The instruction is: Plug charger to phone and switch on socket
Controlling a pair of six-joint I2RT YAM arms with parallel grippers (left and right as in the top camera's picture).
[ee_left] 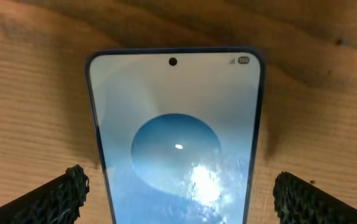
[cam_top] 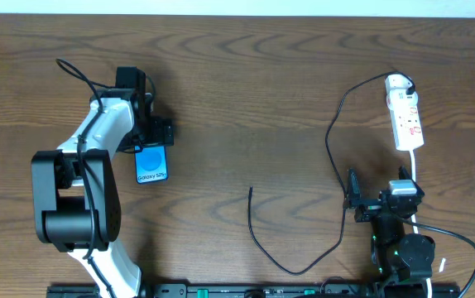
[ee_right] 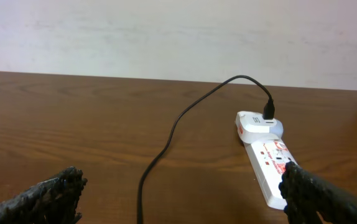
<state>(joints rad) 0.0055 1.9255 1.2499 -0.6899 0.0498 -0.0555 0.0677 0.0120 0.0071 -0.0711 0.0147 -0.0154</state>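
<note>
The phone (cam_top: 151, 165) lies flat on the table at the left, blue screen up. My left gripper (cam_top: 152, 141) hovers over its far end, open, one finger on each side and not touching. In the left wrist view the phone (ee_left: 175, 112) sits between the open fingers (ee_left: 178, 196). The charger (cam_top: 330, 136) runs from the socket (cam_top: 405, 116) in a long loop to its free tip (cam_top: 251, 190) at the table's middle. My right gripper (cam_top: 378, 194) is open and empty near the socket's near end. The right wrist view shows the socket (ee_right: 267, 162), the charger (ee_right: 172, 130) and the open fingers (ee_right: 181, 196).
A white adapter (ee_right: 259, 124) sits plugged into the socket's far end with the black cable in it. The socket's white cord (cam_top: 415, 165) runs toward the right arm's base (cam_top: 403, 252). A pale wall stands beyond the table's far edge.
</note>
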